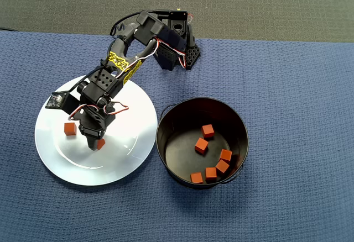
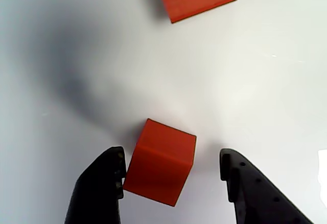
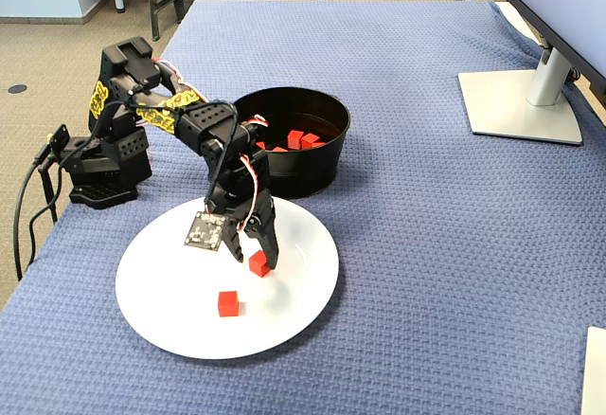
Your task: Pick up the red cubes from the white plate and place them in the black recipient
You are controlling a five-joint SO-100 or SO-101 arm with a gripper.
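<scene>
The white plate (image 1: 130, 159) lies on the left in the overhead view. It also shows in the fixed view (image 3: 303, 282) and fills the wrist view (image 2: 265, 91). Two red cubes are on it. My gripper (image 1: 95, 142) is low over the plate and open, with one cube (image 2: 161, 162) between its jaws. The left finger (image 2: 104, 183) touches that cube and the right finger (image 2: 245, 188) stands apart from it. The same cube shows in the fixed view (image 3: 258, 263). The other cube (image 1: 69, 129) lies free nearby. The black recipient (image 1: 166, 120) stands right of the plate and holds several red cubes (image 1: 201, 145).
The arm's base (image 1: 177, 43) sits at the far edge of the blue cloth (image 1: 293, 76). A monitor stand (image 3: 521, 102) is at the table's right side in the fixed view. The pot's rim almost touches the plate's edge.
</scene>
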